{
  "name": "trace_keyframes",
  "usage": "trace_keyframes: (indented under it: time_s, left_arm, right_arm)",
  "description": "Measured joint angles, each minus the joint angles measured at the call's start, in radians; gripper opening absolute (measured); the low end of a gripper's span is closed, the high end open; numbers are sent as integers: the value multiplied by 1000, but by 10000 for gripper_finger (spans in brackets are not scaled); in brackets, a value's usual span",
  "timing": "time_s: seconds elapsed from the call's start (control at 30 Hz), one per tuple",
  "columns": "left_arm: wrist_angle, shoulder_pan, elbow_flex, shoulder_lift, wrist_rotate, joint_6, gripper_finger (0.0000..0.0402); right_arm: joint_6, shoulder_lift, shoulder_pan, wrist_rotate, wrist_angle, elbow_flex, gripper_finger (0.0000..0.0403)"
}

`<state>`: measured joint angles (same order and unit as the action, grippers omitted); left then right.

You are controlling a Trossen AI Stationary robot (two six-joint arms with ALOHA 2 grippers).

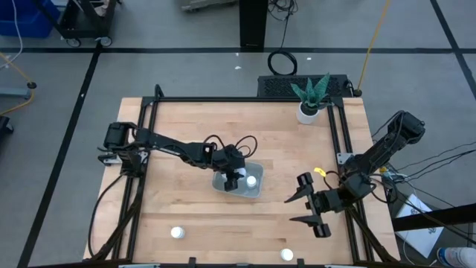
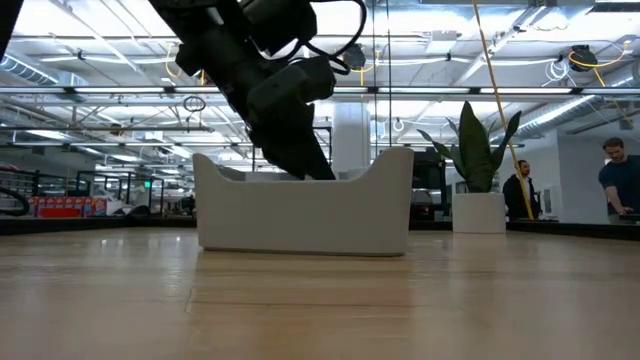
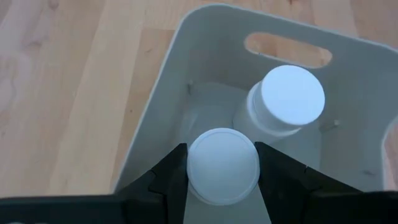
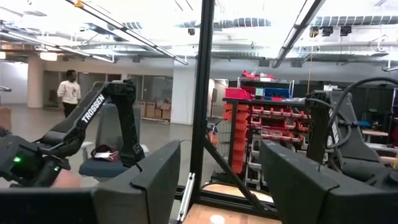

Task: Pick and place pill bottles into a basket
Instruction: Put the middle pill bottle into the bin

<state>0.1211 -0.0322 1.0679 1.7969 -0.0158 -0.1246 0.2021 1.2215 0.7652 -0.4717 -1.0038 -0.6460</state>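
Bottle (image 3: 222, 166) upright (cap toward camera).

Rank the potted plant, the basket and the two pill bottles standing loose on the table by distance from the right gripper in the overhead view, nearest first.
From the right gripper, open at the table's right side:
1. Loose bottle at the front edge, just in front of it.
2. Basket, mid-table, to its left.
3. Potted plant, back right corner.
4. Loose bottle at front left.
The last two are fairly close, so their order is less certain.
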Motion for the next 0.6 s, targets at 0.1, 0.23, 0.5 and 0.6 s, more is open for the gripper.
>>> trace_keyframes:
  time_s: [0.1, 0.23, 0.5, 0.6]
  left_arm:
    - [0, 0, 0, 0, 0, 0, 177]
    - [12, 0, -3, 3, 21, -1, 209]
    - [-8, 0, -4, 4, 25, -2, 206]
    - [-17, 0, -4, 4, 25, -3, 207]
  right_arm:
    - [-4, 0, -1, 0, 4, 0, 212]
    - [-6, 0, -1, 0, 6, 0, 212]
    - [-5, 0, -1, 0, 11, 0, 212]
    - [-5, 0, -1, 0, 13, 0, 212]
